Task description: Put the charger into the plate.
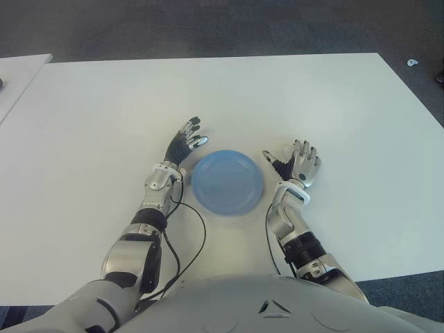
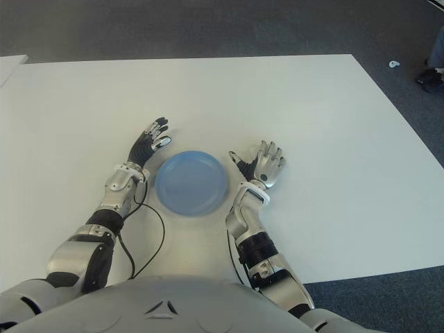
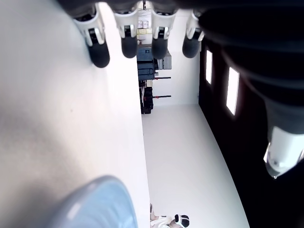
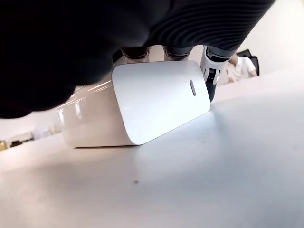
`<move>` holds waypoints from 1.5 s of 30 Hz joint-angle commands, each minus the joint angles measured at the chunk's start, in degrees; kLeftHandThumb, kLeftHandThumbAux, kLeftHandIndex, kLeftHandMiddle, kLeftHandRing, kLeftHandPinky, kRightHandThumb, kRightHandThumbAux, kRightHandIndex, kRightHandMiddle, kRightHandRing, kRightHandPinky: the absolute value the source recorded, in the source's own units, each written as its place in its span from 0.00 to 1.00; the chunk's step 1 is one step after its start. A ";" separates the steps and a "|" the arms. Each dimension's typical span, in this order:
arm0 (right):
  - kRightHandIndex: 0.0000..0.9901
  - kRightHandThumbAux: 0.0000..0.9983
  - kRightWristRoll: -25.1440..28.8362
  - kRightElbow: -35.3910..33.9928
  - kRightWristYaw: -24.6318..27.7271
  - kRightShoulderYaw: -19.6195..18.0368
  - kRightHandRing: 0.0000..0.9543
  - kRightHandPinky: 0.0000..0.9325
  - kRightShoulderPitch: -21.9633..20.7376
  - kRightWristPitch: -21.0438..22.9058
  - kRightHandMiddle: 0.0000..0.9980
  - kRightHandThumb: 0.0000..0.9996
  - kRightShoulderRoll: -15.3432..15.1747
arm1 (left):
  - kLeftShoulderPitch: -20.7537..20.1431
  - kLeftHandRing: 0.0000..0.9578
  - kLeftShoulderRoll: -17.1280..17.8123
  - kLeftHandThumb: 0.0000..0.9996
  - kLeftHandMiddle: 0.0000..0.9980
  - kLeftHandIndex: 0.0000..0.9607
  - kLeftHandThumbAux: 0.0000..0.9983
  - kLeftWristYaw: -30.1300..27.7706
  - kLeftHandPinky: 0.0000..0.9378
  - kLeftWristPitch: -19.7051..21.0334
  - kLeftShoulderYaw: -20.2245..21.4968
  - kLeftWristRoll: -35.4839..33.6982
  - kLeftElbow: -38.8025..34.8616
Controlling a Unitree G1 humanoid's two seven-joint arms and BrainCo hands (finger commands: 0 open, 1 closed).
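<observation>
A white charger point(image 4: 147, 109) lies on the table under my right hand, tilted with one edge on the surface; it shows clearly only in the right wrist view, and faintly between the thumb and index finger in the left eye view. My right hand point(image 1: 295, 159) is palm down just right of the blue plate point(image 1: 227, 182), fingers spread over the charger and not closed around it. The plate holds nothing. My left hand point(image 1: 193, 137) shows just beyond the plate's left rim, fingers point(image 3: 99, 52) straight and holding nothing. The plate's rim point(image 3: 95, 204) appears in the left wrist view.
The white table point(image 1: 104, 118) stretches wide around the plate. A second table's corner point(image 1: 21, 76) shows at the far left. A black cable point(image 1: 201, 229) loops beside my left forearm. On the dark floor beyond the far right corner lies a small white object point(image 1: 413, 63).
</observation>
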 commanded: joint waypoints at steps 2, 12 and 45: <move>0.00 0.19 1.16 0.78 -0.33 0.03 0.00 0.00 0.96 -1.32 0.00 0.26 -0.50 | 1.74 0.00 0.27 0.02 0.00 0.00 0.57 -0.42 0.00 1.72 -0.38 0.62 1.40; 0.00 0.19 0.87 1.11 -2.79 0.38 0.00 0.00 1.12 -3.64 0.00 0.27 -1.16 | 1.73 0.00 0.56 0.02 0.00 0.00 0.56 -1.07 0.00 0.89 -0.43 0.58 1.79; 0.00 0.20 1.20 1.18 -9.26 -1.22 0.00 0.00 0.87 -6.01 0.00 0.26 -0.71 | 0.51 0.00 1.24 0.02 0.00 0.00 0.56 -1.22 0.01 -2.06 -0.49 0.88 5.81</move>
